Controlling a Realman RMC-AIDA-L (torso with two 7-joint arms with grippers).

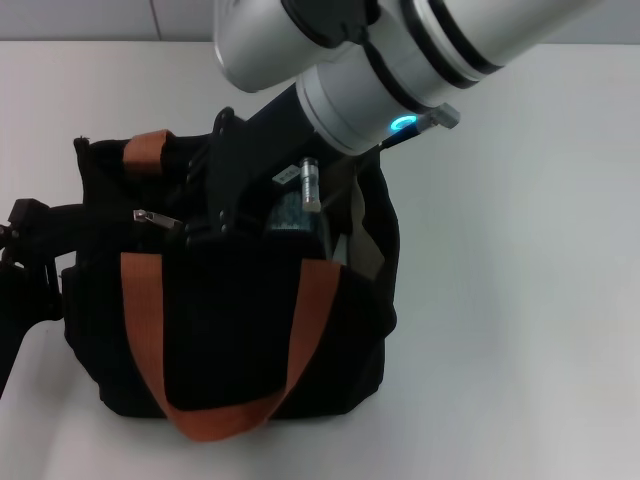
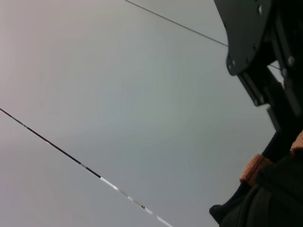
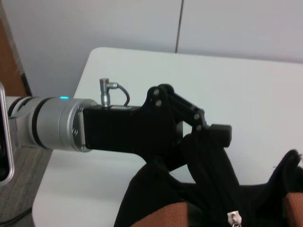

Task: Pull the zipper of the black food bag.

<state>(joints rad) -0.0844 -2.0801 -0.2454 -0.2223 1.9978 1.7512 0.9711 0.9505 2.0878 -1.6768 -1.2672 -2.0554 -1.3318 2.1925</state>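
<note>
One orange-brown strap handle is nearest to me. It hangs in a loop down the near face of the black food bag [image 1: 240,350], which sits on a white table [image 1: 520,300].

Above that loop the bag's top edge carries the zip track, whose long axis runs side to side across the bag. The zipper [image 1: 150,217], a small silver tab, lies flat near the left part of that track.

At the bag's left end the left gripper [image 3: 208,135] is clamped on a fold of the black fabric. I take this to be a bracing hold on the bag.

The right gripper [image 1: 215,215] reaches down to the zip track, right beside the tab. It is black against black cloth, so I cannot tell whether it is clenched or released.

The tab lies just to the left of the right gripper, between the two grippers, and closer to the right one. By my reckoning the right arm must shift left along the track line to meet the tab, then draw it rightward along that same axis.
</note>
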